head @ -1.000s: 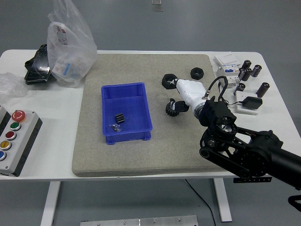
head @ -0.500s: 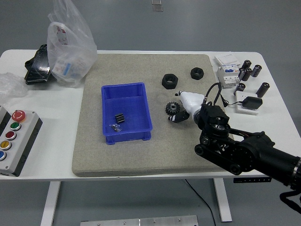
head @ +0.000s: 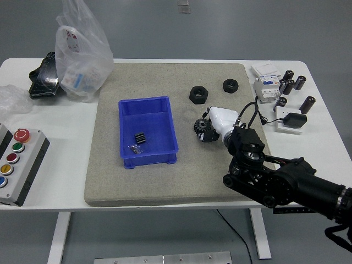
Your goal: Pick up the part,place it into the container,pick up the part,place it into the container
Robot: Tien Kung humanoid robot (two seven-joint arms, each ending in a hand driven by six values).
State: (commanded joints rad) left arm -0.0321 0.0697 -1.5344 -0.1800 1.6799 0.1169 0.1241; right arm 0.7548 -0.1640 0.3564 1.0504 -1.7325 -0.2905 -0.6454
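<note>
Here the right hand [head: 212,125], white-shelled at the end of a black arm that reaches in from the lower right corner, sits low over the grey mat [head: 165,181] with its fingers curled around a small black gear [head: 200,130]; the toothed edge of the gear shows just left of the white shell, and it seems to lie on or just above the mat, though which cannot be told. The blue container [head: 147,131] stands on the mat to the left of the gear, near it but apart, and holds two small pieces on its floor: a black ribbed part [head: 141,137] and, just beside it, a tiny metallic piece [head: 133,147]. Further back on the mat, two black hex nuts lie apart from each other, the larger nut [head: 198,94] behind the hand and the smaller nut [head: 230,85] to its right. On the white tabletop [head: 66,165] off the mat's right side are a white electrical module [head: 265,88], several dark cylinders [head: 291,82] and a black adapter [head: 291,119] on a white base. To the left are a clear plastic bag [head: 81,49], a black object [head: 44,77] beside it, and a grey button box [head: 16,162] with coloured buttons at the table's left edge.
</note>
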